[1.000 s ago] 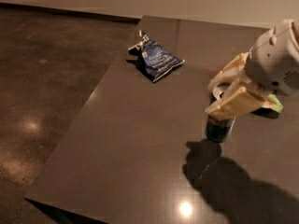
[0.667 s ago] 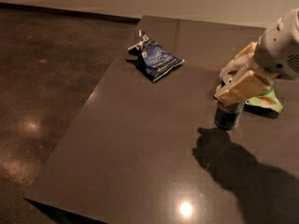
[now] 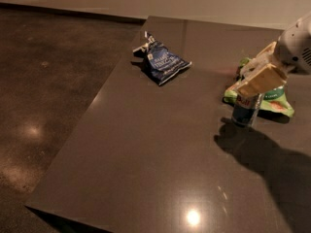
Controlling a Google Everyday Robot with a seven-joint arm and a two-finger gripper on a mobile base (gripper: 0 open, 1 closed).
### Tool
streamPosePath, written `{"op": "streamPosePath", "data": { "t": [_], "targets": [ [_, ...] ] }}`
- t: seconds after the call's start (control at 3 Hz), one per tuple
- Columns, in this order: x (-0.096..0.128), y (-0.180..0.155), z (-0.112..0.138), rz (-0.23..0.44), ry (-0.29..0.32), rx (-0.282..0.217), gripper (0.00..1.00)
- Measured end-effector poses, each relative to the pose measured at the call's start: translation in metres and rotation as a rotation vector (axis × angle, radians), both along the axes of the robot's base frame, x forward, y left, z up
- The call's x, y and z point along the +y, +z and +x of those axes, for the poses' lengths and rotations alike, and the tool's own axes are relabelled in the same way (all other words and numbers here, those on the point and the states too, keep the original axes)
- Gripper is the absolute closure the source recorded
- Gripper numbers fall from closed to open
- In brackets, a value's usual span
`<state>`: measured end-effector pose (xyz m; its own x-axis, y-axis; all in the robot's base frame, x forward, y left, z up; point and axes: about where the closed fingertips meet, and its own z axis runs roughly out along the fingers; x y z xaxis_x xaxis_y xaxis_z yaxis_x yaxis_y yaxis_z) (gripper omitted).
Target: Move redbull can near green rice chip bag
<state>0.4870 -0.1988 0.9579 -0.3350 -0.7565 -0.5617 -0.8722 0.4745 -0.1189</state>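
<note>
Step in hand: placement phase, late in the task by my judgement. The claw [image 3: 253, 87] is sitting at the right side of the desk [image 3: 146, 144], closed over the upper part of the redbull can [image 3: 246, 111] and gripping it from above and slightly behind. The can is standing upright, its top hidden under the claw. The can's base is sitting at or just above the desk surface; I cannot tell which, though its shadow is meeting it closely. The can is positioned just beside the near-left edge of the green rice chip bag [image 3: 275, 101], possibly touching or overlapping that edge. The bag is lying flat and is partly covered by the claw. The dark blue snack bag [image 3: 164, 62] is lying well apart, toward the far left of the desk, and is not involved. The arm [image 3: 296, 45] is entering from the upper right, with the white wrist housing raised and the claw angling down and to the left toward the can. Next move, as judged: confirm the can is bearing on the desk, release, then withdraw straight upward so the slim can is not being tipped or dragged onto the bag.
</note>
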Motion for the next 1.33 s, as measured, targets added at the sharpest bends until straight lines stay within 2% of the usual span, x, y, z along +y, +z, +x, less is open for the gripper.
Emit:
{"op": "streamPosePath", "data": {
  "t": [0.33, 0.67, 1.33],
  "targets": [
    [-0.01, -0.006, 0.008, 0.032, -0.025, -0.004, 0.9],
    [-0.02, -0.011, 0.014, 0.055, -0.04, -0.019, 0.67],
    [-0.03, -0.021, 0.017, 0.056, -0.036, -0.031, 0.2]
  ]
}}
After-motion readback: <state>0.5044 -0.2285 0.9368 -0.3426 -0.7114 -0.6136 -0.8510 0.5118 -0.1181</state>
